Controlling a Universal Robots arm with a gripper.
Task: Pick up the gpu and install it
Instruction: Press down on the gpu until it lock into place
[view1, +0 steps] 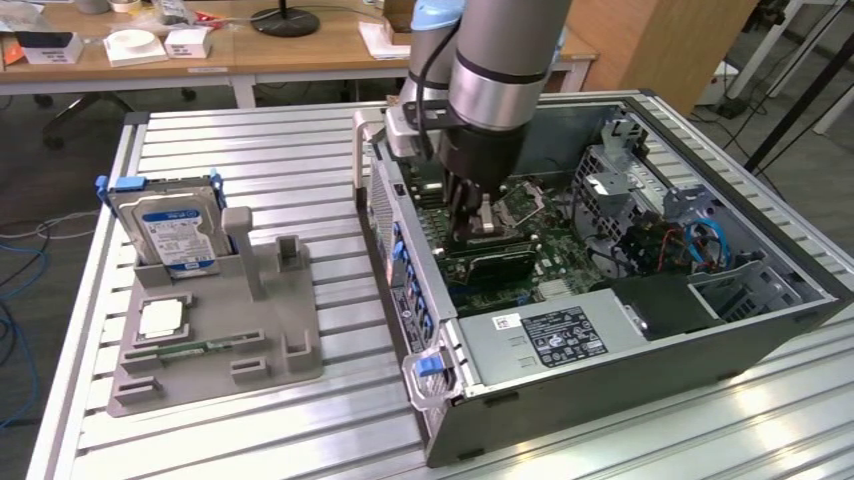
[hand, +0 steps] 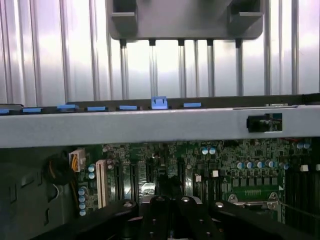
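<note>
**Pincer down inside the open computer case, over the gpu**

The arm reaches from above into the open computer case (view1: 627, 300), which lies on its side on the slatted metal counter (view1: 254, 150). The pincer (view1: 477, 222) sits low over the green motherboard (hand: 240, 170), its fingers drawn together. Just below it in the exterior view, a dark flat card, the gpu (view1: 491, 263), lies across the board near the case wall on the exterior view's left; whether the fingers grip it or merely touch it, I cannot tell. In the wrist view the black pincer (hand: 172, 212) hangs close above the board's slots.

To the exterior view's left of the case stands a grey fixture tray (view1: 267, 350). A hard drive (view1: 171, 228) with a blue-white label stands upright in it, a processor chip (view1: 162, 318) lies flat, and a narrow green memory stick (view1: 200, 348) rests beside that.
</note>
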